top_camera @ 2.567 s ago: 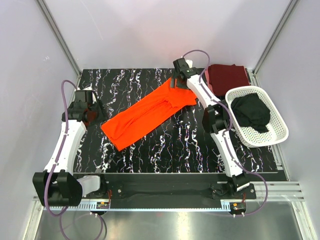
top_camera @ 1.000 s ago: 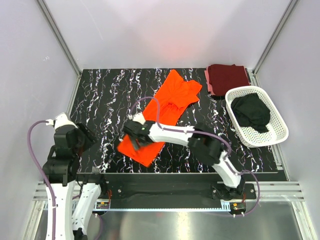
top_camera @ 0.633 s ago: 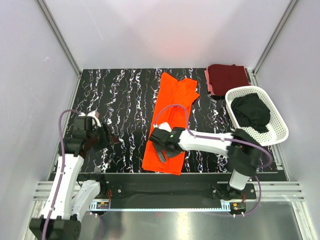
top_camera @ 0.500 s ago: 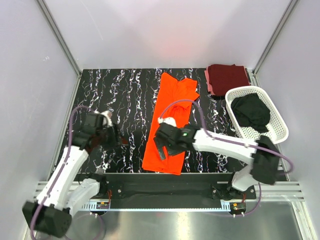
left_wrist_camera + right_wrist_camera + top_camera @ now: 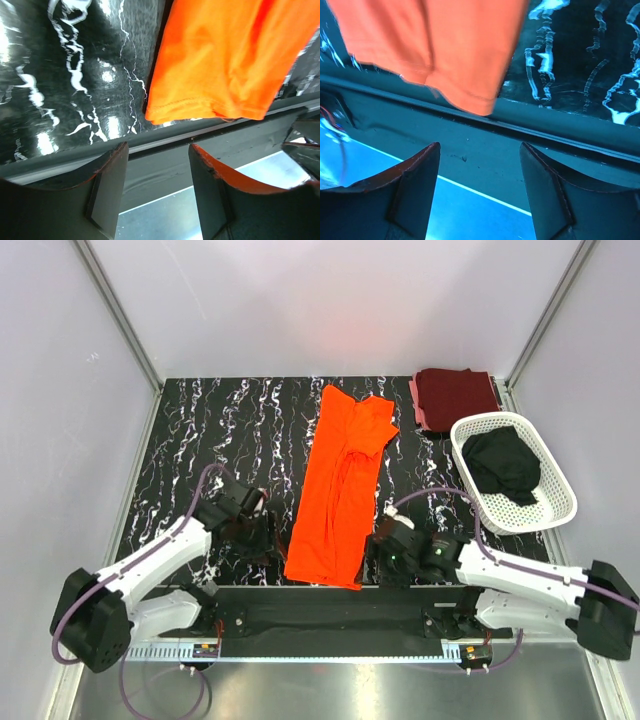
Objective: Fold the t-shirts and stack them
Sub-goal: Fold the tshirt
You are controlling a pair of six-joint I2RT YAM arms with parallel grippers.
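Gleaming black marbled tabletop (image 5: 220,430), long orange t-shirt (image 5: 340,490)

Long shirt (image 5: 338,490) down the middle of my worktop (image 5: 230,430), my jaws either side of its near end.
The long shirt runs from the near edge toward the back. My left jaws sit just left of its near end and my right jaws just right of it. A basket (image 5: 540,512) stands at the right side with a second shirt (image 5: 503,465) in it. Behind the basket, in the back right corner, lies a folded shirt (image 5: 455,397).
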